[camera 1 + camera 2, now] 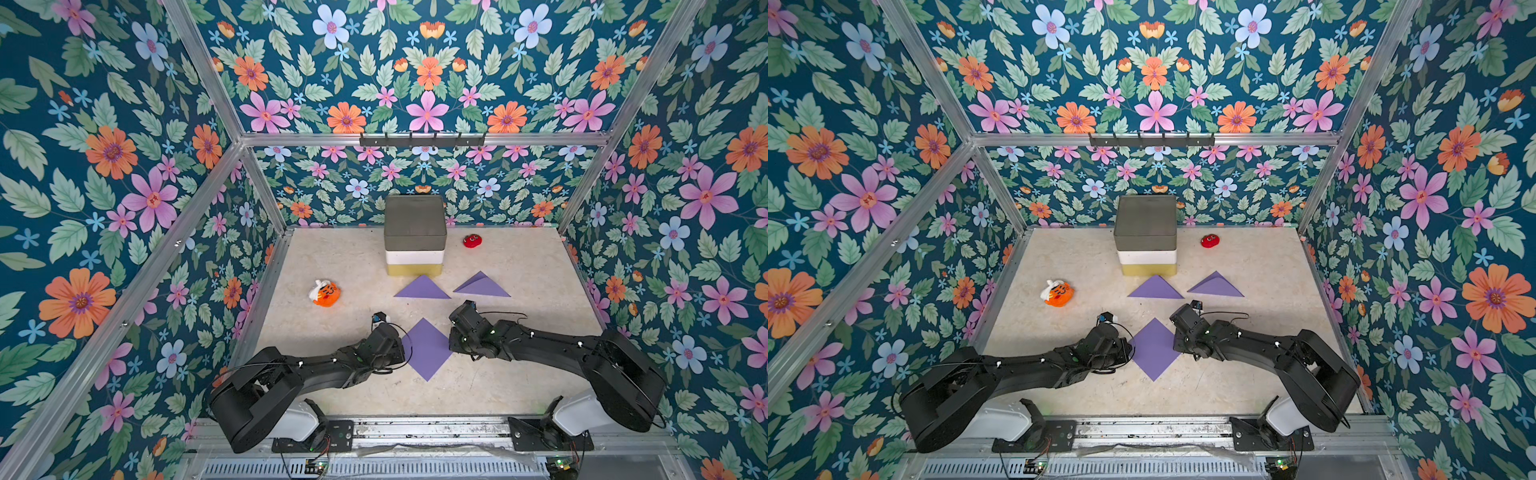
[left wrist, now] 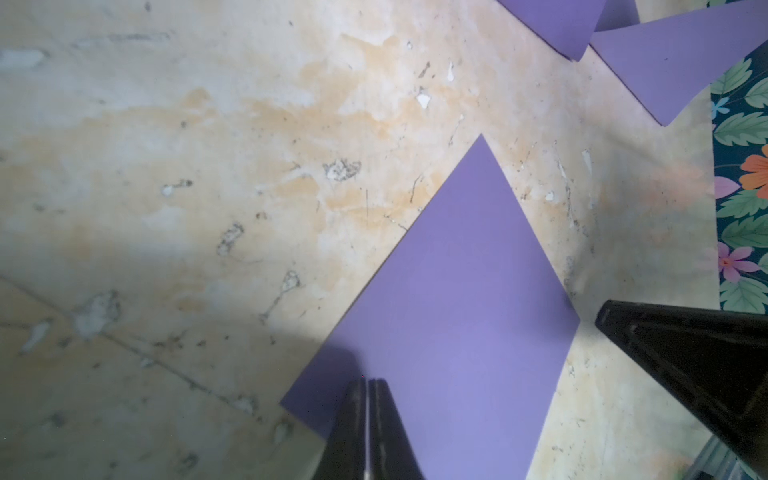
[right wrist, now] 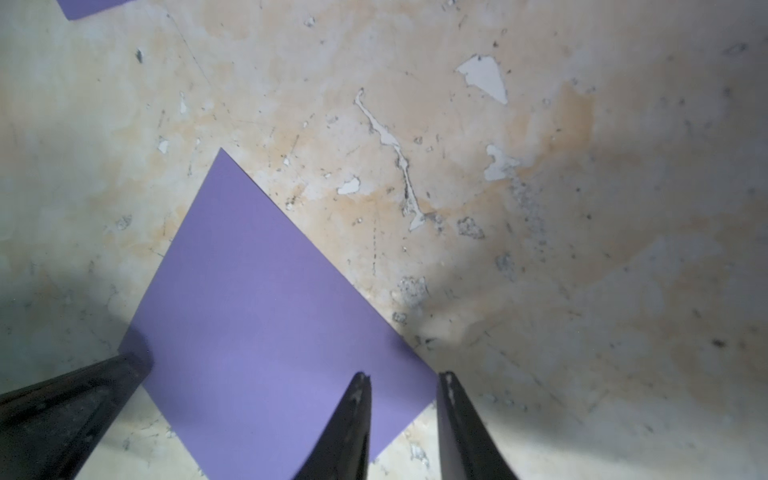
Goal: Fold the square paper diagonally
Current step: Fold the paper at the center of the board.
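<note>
1. We see the table (image 1: 519, 270), a worn beige slab, carrying everything inside the flowered walls.
2. The left arm (image 1: 311, 370) and right arm (image 1: 540, 345) reach in from the near edge. They bend toward each other, with their wrists on either side of the paper.
3. The boxes (image 1: 414, 224) stand stacked at the far middle of the table: grey on top, white under it, yellowish at the bottom.
4. The paper (image 1: 428, 351), a purple square, lies flat and unfolded on the near middle of the table. It sits as a diamond with one corner pointing at the boxes. In both top views we find its side corners covered by the wrists.
5. The left triangle (image 1: 422, 289), folded and purple, lies just in front of the boxes. The right triangle (image 1: 482, 286) lies beside it with a gap between them. Both are beyond the paper.
6. The left gripper (image 2: 368, 380) has its fingers pressed together, tips down on the paper just inside its left corner. The sheet looks flat around them.
7. The right gripper (image 3: 404, 374) has its fingers a little apart, one over the paper and one over bare table. The paper's right corner lies flat between them.
8. The orange toy (image 1: 325, 293) sits left of the triangles, well apart from the paper.
9. The red toy (image 1: 472, 240) sits near the far wall, right of the boxes.
</note>
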{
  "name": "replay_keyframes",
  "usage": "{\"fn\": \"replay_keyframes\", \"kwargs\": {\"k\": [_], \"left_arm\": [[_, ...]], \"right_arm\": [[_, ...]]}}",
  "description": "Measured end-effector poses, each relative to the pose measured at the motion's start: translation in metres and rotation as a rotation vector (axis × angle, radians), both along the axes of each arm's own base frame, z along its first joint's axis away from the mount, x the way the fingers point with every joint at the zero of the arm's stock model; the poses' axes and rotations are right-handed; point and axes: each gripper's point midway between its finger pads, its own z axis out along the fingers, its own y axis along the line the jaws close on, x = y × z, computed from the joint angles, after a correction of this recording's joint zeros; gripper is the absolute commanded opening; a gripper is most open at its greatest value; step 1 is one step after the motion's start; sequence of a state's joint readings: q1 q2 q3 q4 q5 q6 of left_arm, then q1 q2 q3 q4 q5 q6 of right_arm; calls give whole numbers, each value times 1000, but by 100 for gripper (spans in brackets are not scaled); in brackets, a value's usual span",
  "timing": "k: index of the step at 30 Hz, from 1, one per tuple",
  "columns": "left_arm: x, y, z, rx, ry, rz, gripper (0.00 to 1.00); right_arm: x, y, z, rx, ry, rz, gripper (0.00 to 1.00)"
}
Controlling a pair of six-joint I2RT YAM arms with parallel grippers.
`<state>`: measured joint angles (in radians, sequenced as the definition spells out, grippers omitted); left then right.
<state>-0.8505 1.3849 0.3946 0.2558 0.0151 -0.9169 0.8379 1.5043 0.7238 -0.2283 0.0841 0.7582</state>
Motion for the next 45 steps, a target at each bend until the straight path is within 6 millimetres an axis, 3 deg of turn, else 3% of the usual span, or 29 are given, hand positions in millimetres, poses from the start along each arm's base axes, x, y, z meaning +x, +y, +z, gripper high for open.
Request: {"fn": "replay_keyframes", "kwargs": {"k": [28,36,41,45], "left_arm": [[2,-5,-2,-22,-35,18,8],[2,-6,-2,-26,-42,19,8],[3,-6,-1,-27,-48,22,7],[3,-6,-2,-31,-51,33,7]], "right_arm": [[6,4,-11,-83,16,-3,31],[2,21,-4,61,15,-8,32],[6,39,17,247,-33,-18,35],[9,50,35,401,-79,-33,43]]}}
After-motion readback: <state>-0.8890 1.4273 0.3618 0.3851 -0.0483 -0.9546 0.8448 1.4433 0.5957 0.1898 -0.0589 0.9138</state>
